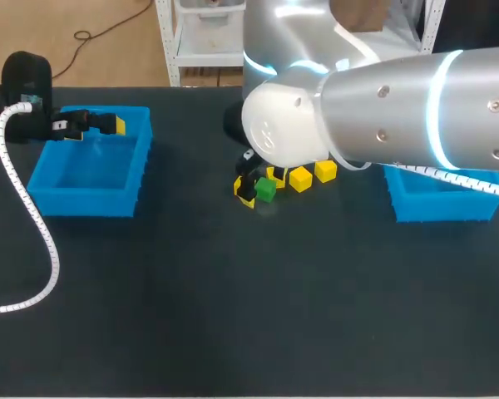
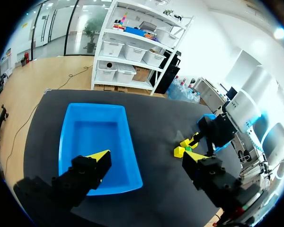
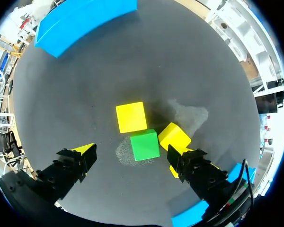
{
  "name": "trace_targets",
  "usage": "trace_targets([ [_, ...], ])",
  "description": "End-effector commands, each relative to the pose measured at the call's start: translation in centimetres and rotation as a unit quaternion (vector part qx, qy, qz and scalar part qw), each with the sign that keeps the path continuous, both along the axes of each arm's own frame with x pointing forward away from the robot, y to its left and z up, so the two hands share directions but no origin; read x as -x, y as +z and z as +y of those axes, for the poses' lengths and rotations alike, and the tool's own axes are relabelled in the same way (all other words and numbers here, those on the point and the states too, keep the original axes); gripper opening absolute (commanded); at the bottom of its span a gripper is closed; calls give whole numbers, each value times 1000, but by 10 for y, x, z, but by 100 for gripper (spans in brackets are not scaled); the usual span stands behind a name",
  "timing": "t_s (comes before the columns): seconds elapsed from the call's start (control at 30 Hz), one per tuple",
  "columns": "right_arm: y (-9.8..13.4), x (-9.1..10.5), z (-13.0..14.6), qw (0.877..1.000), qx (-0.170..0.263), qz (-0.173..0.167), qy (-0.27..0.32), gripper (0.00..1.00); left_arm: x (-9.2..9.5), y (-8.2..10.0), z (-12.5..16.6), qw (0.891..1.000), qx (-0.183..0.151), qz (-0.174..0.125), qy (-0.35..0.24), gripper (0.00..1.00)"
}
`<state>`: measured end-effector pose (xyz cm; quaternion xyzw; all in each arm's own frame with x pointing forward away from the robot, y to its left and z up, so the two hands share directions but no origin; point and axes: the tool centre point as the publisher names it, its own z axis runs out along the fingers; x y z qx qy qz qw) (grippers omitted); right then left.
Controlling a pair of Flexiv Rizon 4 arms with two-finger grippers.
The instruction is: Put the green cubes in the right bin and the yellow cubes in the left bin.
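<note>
Right tool (image 3: 131,152) sat low over the cube cluster near mid-desk (image 1: 233,316), fingers spread wide. The green cube (image 3: 145,145) lay between them, flat on the desk. Neither finger touched it, so nothing was gripped yet. The straddle looked like the set-up for a pinch on the green cube, which belongs in the right bin (image 1: 439,206).

One yellow cube (image 3: 131,117) sat just ahead of the green one, its edge about touching. A second yellow cube (image 3: 174,135) sat tilted beside the green cube, close against one finger. A third yellow bit showed partly hidden under that same finger. Crowding like this was a likely risk, because closing could nudge or catch the tilted yellow cube.

Left tool (image 2: 146,156) hovered above the left bin (image 2: 97,135), fingers apart and nothing between them. It was probably parked there out of the right arm's way.

Containers: the left bin's floor showed bare blue with no cubes in it. The right bin's inside was mostly covered by the right arm in the head view, so I could not tell its contents. By this look, none of the cubes in view had been sorted, and all sat in the cluster on the desk between the two bins.
</note>
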<state>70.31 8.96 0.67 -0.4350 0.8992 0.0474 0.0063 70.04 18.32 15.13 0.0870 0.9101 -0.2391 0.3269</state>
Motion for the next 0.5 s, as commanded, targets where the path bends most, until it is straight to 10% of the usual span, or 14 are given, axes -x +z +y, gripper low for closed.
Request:
trace_targets([
  [0.03,-15,-1,0,1000,-3,0,-1,100,1,-1,1,1000,4,-3,-2,100],
  [0.5,-23,8,5,1000,12,-4,-5,100,1,-1,1,1000,4,-3,-2,100],
])
